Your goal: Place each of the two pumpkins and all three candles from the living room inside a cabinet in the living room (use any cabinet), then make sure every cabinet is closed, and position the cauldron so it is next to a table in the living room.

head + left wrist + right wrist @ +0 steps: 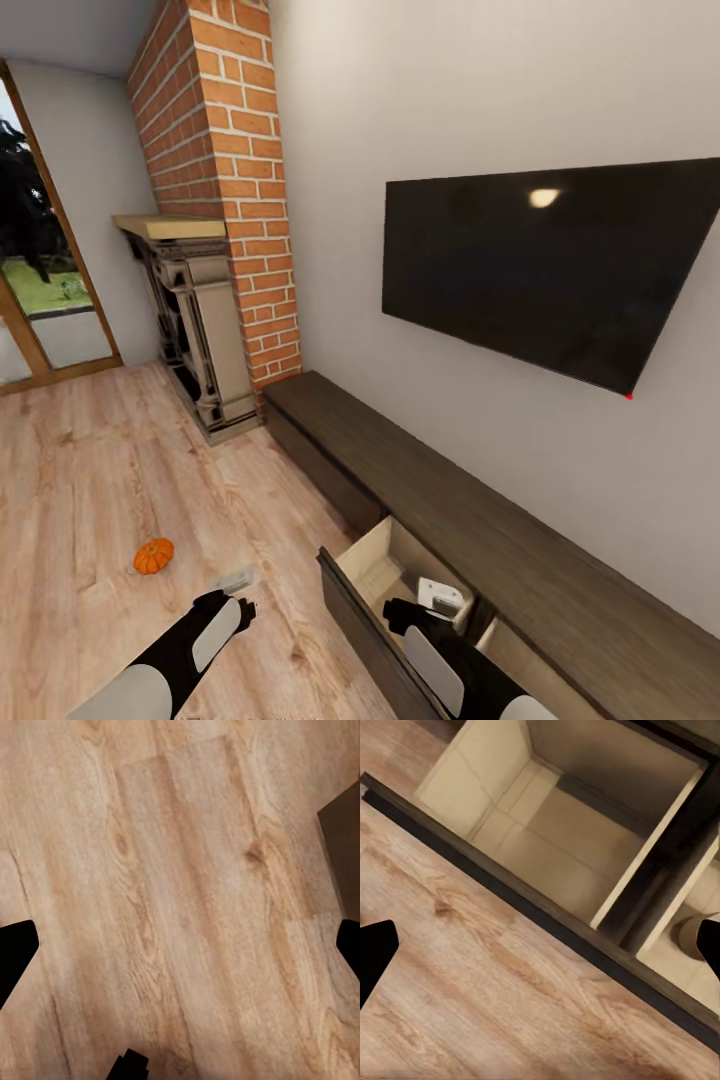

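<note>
Cabinet (470,520) drawer (547,847) pulled out; pumpkin (153,556) on floor (180,900).
My R jaws (440,598) hang over the drawer, L jaws (235,592) over floor nr pumpkin; both spread wide, w/ nothing held. Candle (690,934) in next compartment.

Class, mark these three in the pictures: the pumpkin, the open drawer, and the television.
pumpkin (153,556), head view, middle of its orange ribbed side
open drawer (366,560), head view, pale inner left wall
television (545,270), head view, centre of the dark screen
</note>
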`<state>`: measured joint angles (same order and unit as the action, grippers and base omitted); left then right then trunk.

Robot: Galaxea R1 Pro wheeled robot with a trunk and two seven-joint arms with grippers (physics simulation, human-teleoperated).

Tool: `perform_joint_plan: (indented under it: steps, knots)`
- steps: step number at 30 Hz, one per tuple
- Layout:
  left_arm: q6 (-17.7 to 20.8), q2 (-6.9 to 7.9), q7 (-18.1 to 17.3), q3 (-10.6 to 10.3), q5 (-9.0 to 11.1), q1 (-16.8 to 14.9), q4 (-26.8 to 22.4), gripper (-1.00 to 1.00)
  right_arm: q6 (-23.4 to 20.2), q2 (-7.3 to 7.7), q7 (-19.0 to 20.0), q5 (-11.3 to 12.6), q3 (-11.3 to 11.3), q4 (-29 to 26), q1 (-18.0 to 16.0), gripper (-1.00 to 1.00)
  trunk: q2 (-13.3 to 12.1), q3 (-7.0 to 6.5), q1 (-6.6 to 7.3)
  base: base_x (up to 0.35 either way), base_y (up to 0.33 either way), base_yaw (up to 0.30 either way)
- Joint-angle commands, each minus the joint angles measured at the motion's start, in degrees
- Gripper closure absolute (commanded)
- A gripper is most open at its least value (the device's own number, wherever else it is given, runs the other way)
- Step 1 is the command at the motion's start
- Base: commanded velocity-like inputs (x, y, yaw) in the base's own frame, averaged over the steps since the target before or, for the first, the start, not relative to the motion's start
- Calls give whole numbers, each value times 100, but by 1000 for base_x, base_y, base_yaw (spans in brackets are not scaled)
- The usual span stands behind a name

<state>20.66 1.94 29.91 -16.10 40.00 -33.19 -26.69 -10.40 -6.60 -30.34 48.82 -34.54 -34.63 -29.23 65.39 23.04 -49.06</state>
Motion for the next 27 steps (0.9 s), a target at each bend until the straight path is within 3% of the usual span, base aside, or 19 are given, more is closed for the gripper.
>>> perform_joint_plan:
  steps: [1,21,27]
  knots:
    - [20,11,47,-46,34,-4,-9,-100,-23,3,-43,22,-27,-9,-5,-100,5,7,0,0,0,292]
    - [-194,26,44,-44,-9,-4,118,-100,-23,5,-40,11,-27,-11,-5,-100,5,7,0,-2,1,292]
    - [-194,26,45,-43,-1,-4,120,-100,-23,2,-40,5,-27,-15,-4,-100,5,7,0,-103,139,292]
